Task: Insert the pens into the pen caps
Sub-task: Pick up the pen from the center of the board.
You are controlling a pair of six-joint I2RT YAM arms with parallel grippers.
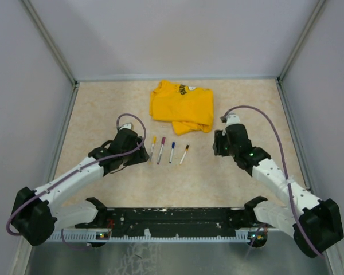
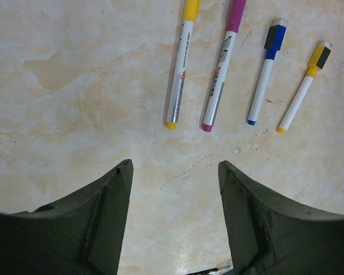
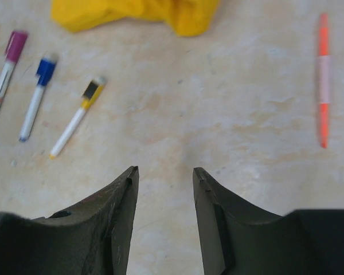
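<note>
What worries me most is spacing. Four pens (image 2: 222, 74) lie in a tight row just in front of the shirt (image 1: 182, 106), on its arm-base side. Fingers closing on one barrel could knock its neighbour, and I expect such thin round barrels to roll or swing out of line. Those four look to have their caps (image 2: 275, 37) on, so a pinch near that end might pull one loose. A fifth, the orange pen (image 3: 323, 80), lies well apart from the row, off the shirt's right side. It does not show from overhead, probably under the right arm, so a careless sweep could flick it. It is too blurred to tell whether it is capped. Each pen in the row has its long axis running from the shirt toward the arm bases, capped end nearest the shirt, and the rightmost leans most. The orange pen lies roughly the same way. The left gripper (image 2: 175, 172) and right gripper (image 3: 164, 172) both hang with jaws apart, holding nothing, over bare table on the shirt's near side.
</note>
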